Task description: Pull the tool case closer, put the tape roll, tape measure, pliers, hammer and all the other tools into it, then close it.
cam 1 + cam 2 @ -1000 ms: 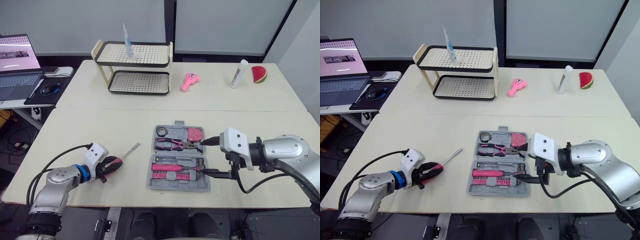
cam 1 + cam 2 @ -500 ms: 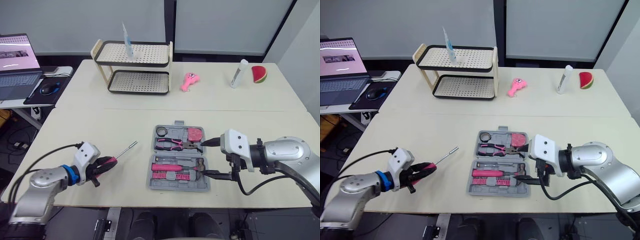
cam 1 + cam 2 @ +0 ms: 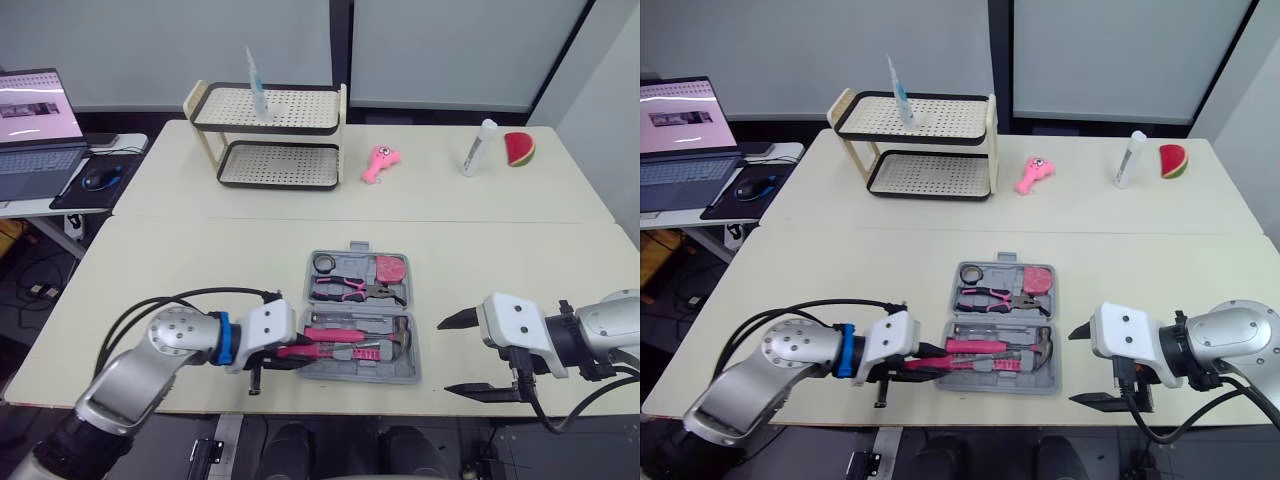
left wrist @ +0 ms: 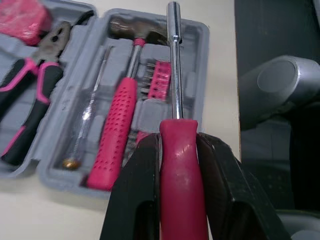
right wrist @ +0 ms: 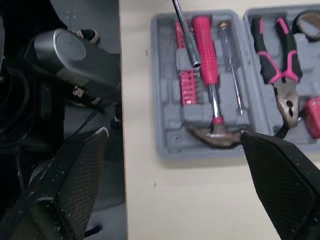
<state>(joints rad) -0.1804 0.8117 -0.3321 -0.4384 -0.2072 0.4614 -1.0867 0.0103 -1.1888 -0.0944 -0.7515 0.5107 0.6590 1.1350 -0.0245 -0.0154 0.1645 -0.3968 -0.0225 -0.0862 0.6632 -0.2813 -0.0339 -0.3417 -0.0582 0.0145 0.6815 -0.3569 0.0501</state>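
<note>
Your left claw (image 4: 178, 142) is clamped shut on the red-handled screwdriver (image 4: 173, 65). Both fingers (image 4: 142, 170) press the handle from either side. The steel shaft sticks out forward over the front half of the open tool case (image 3: 355, 305). It runs above the pink bit strip (image 4: 159, 80), and its tip ends near the hammer (image 4: 117, 135) head. You can't tell whether the shaft touches anything in the case.

The grey case lies open and flat near the front edge of the bench (image 3: 200, 260).
- **Front half:** the hammer lies along it with the bit strip just in front, and a slim screwdriver (image 4: 87, 117) sits in its slot beside the hammer handle.
- **Far half:** the pliers (image 3: 345, 290) lie across it. The tape roll (image 3: 322, 263) is in the far-left corner and the tape measure (image 3: 390, 268) in the far-right corner.

Your right claw (image 3: 462, 355) is spread wide and holds nothing. It sits just off the case's front-right corner, near the bench's front edge and clear of the case.
</note>
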